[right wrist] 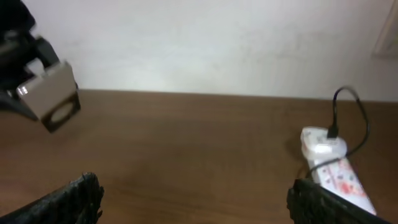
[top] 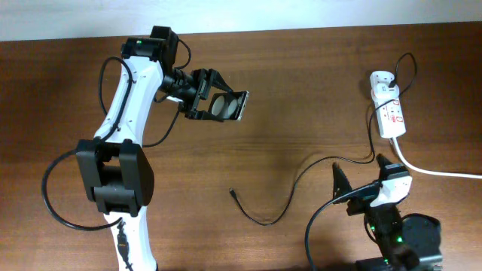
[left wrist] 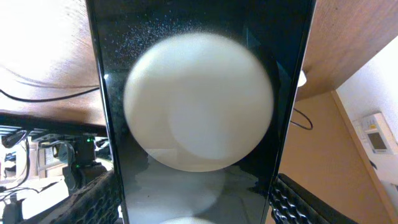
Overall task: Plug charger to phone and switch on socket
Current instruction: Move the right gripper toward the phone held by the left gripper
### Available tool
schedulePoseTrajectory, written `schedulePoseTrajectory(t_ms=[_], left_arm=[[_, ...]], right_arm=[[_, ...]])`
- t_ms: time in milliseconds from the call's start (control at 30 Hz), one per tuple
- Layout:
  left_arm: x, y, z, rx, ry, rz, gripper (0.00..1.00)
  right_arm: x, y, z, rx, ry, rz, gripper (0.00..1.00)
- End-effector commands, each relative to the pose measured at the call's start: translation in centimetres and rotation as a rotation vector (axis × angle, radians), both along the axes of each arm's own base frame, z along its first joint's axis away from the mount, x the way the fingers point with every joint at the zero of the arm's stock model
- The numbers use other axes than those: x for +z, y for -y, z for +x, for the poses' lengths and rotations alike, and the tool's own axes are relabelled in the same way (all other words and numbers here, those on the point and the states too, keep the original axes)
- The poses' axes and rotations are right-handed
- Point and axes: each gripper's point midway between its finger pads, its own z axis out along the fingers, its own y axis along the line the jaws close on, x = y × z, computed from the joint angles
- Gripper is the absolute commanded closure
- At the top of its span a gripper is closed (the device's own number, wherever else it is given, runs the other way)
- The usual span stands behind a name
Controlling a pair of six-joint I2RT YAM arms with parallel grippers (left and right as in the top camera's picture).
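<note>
Left gripper (top: 213, 105) clamped on phone (top: 230, 106), far edge, right gripper (top: 364, 179) spread wide, front edge, charger (top: 236, 196) mid-desk, socket (top: 389, 111) far-right corner.

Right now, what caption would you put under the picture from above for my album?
Left gripper holds the phone up while the charger plug lies loose on the table, not yet plugged in.

White links (top: 126, 94), black joints (top: 120, 177), looping black cables (top: 44, 184), perhaps green lights (top: 392, 241)
</note>
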Motion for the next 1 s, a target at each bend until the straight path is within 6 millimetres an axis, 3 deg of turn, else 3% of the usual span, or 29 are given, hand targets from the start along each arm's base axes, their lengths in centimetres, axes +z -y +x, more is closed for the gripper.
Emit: schedulePoseTrajectory(t_ms=[0, 267, 367, 467, 567, 767, 900, 967], left_arm=[[1.6, 0.2, 0.3, -0.002, 0.032, -0.05, 0.79], [1.6, 0.1, 0.1, -0.004, 0.024, -0.048, 0.79], [1.6, 0.1, 0.1, -0.004, 0.024, -0.048, 0.8], [1.6, 0.1, 0.0, -0.006, 0.024, -0.048, 0.79], [1.6, 0.1, 0.0, -0.011, 0.029, -0.049, 0.8], [1.6, 0.1, -0.5, -0.037, 0.033, -0.049, 0.79], [1.6, 0.1, -0.5, -0.056, 0.058, -0.052, 0.79], [1.6, 0.0, -0.6, -0.062, 0.058, -0.052, 0.79]], right_arm=[[3.5, 0.0, -0.7, 0.003, -0.001, 0.007, 0.01], [8.8, -0.2, -0.3, 0.012, -0.214, -0.008, 0.01], [8.9, -1.5, 0.5, 0.082, -0.317, 0.004, 0.01], [6.7, -3.3, 2.5, 0.169, -0.531, 0.032, 0.01], [4.1, -3.4, 3.3, 0.163, -0.736, 0.032, 0.01], [-5.1, -3.9, 5.5, 0.161, -1.199, 0.05, 0.01], [-8.3, -4.0, 6.1, 0.155, -1.317, 0.053, 0.01], [-8.7, -4.1, 6.6, 0.155, -1.315, 0.052, 0.01]])
